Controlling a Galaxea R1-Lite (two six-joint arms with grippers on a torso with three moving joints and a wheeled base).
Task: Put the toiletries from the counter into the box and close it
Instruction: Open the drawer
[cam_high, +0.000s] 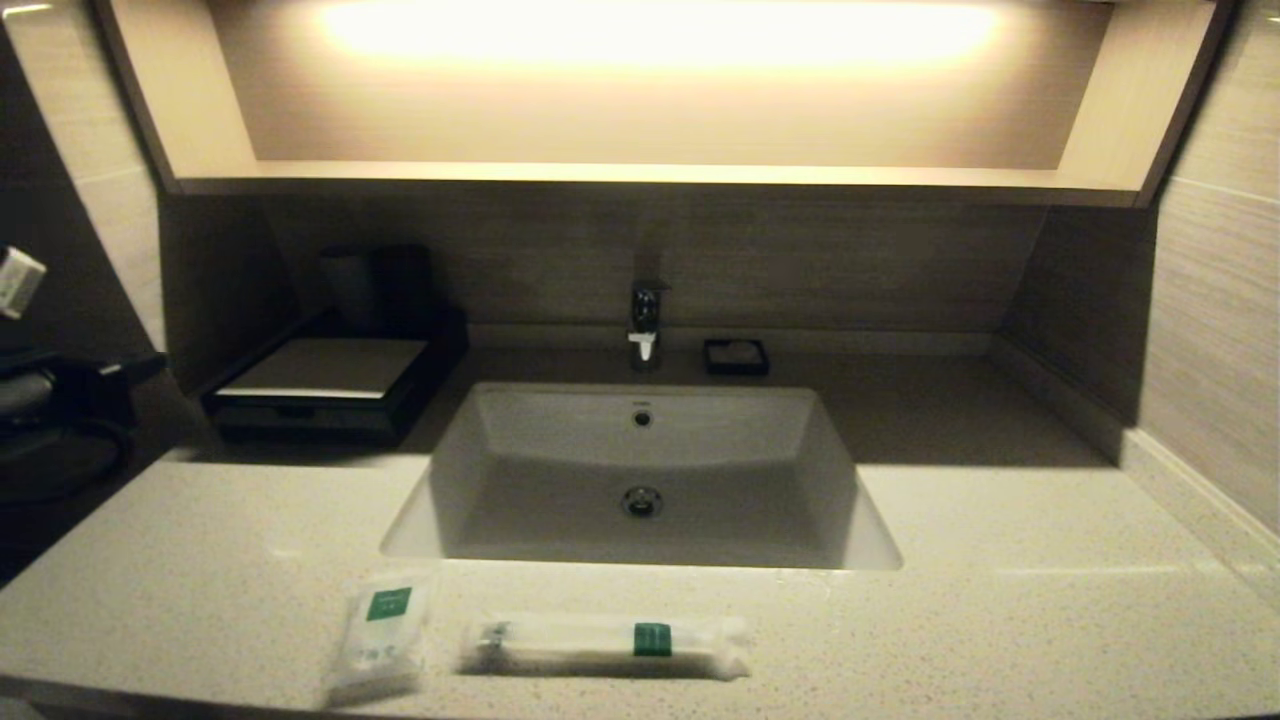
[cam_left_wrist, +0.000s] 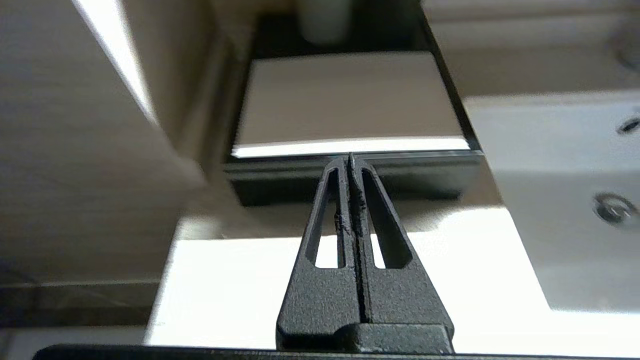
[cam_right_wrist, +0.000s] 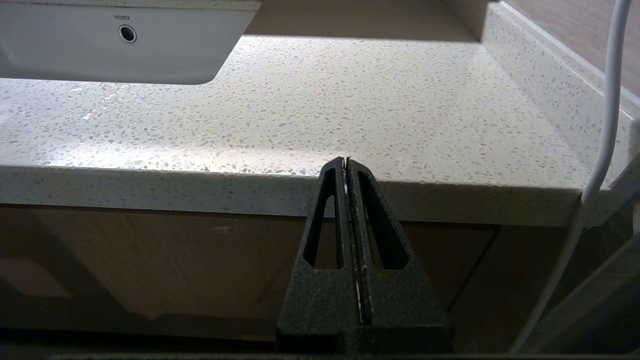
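Two toiletries lie on the counter (cam_high: 1000, 600) near its front edge: a small squarish pouch (cam_high: 380, 635) and, to its right, a long narrow packet (cam_high: 605, 645), both with green labels. The black box (cam_high: 330, 385) with a pale grey top sits at the back left, its drawer front flush with the body. In the left wrist view my left gripper (cam_left_wrist: 350, 158) is shut and empty, hovering over the counter (cam_left_wrist: 240, 290) and pointing at the front of the box (cam_left_wrist: 345, 100). My right gripper (cam_right_wrist: 346, 160) is shut and empty, held just off the front edge of the counter (cam_right_wrist: 350, 100).
The white sunken sink (cam_high: 640, 480) fills the middle, with a faucet (cam_high: 645, 320) and a small black dish (cam_high: 735, 357) behind it. A pale cup and a dark one stand behind the box. Walls close in on both sides. A white cable (cam_right_wrist: 602, 150) hangs beside the right gripper.
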